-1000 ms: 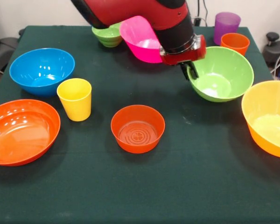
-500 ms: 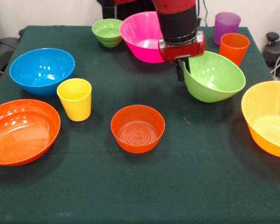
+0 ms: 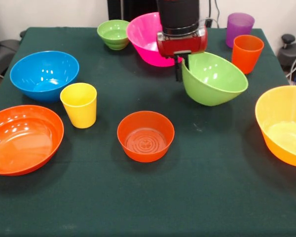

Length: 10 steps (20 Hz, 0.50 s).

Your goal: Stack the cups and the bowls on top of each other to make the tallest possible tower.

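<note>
The tool [image 3: 182, 66] pinched the medium green bowl [image 3: 214, 81] by its rim; the bowl hung tilted above the bench [image 3: 212, 182].

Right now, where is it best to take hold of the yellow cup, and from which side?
Probably at the rim of the yellow cup, coming straight down from above. It stands upright with its mouth open upward, apart from the blue bowl, so one wall is free to pinch.

Arm [image 3: 180, 19] cut off at top edge and hiding part of the pink bowl [image 3: 145, 37]; large yellow-orange bowl [image 3: 283, 123] cropped at right edge, shallow orange bowl [image 3: 22, 138] at left; pincer [image 3: 180, 66] shows both fingers, one on each side of the green bowl's [image 3: 214, 81] rim
</note>
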Available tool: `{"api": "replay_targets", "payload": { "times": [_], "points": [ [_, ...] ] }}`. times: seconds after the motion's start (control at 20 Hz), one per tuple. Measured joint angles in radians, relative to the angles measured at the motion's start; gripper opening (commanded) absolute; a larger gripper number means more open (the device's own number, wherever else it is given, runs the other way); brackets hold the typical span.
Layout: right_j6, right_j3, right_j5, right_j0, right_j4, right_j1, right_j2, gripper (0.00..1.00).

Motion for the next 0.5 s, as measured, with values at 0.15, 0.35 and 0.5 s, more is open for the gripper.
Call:
{"api": "replay_targets", "payload": {
  "times": [0.15,0.35,0.5],
  "points": [
    [0.0,0.015,0.0,-0.035,0.0,-0.012,0.005,0.0],
    [0.0,0.048,0.0,-0.101,0.009,-0.042,0.019,0.0],
    [0.0,0.09,0.0,-0.166,0.029,-0.091,0.045,0.0]
  ]
}}
